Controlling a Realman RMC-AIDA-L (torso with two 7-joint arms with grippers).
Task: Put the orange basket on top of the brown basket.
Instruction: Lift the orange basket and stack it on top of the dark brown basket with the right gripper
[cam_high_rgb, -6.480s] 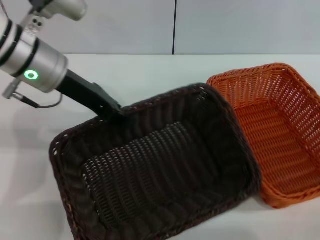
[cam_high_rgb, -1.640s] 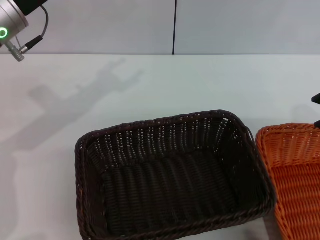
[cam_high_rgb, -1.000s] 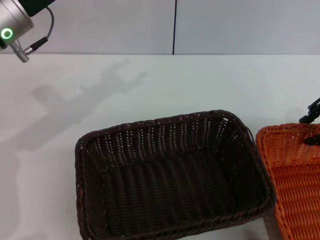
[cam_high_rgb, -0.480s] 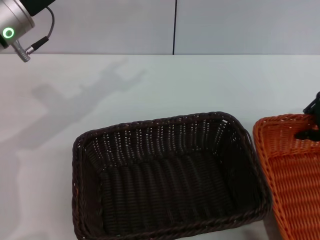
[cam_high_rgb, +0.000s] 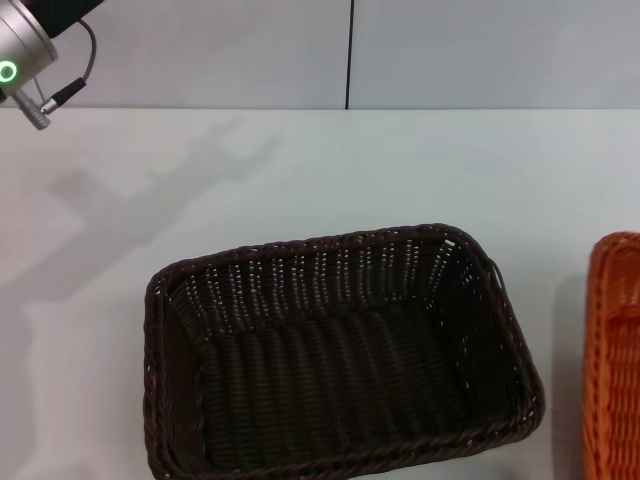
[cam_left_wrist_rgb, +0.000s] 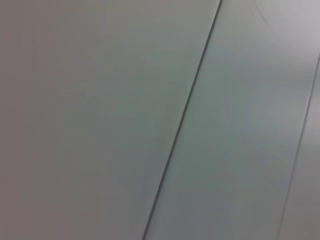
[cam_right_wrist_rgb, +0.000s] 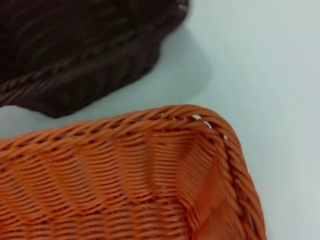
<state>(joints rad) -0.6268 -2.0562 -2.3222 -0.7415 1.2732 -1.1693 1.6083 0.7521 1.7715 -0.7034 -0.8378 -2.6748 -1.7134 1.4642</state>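
The brown basket (cam_high_rgb: 330, 380) stands empty on the white table, near the front and in the middle of the head view. Only a strip of the orange basket (cam_high_rgb: 612, 350) shows at that view's right edge, apart from the brown one. The right wrist view looks closely down on a corner of the orange basket (cam_right_wrist_rgb: 125, 175), with a corner of the brown basket (cam_right_wrist_rgb: 75, 55) beyond it across a gap of table. Neither gripper's fingers show. The left arm's wrist (cam_high_rgb: 22, 55) is raised at the far left, high above the table.
The white table (cam_high_rgb: 400, 170) stretches behind the baskets to a grey wall with a dark vertical seam (cam_high_rgb: 350, 55). The left wrist view shows only grey wall panels (cam_left_wrist_rgb: 100, 120). The left arm's shadow lies on the table at the far left.
The orange basket has slid to the right, mostly out of the head view. The right gripper seen at its far rim half a second ago is out of view. The brown basket stays put.
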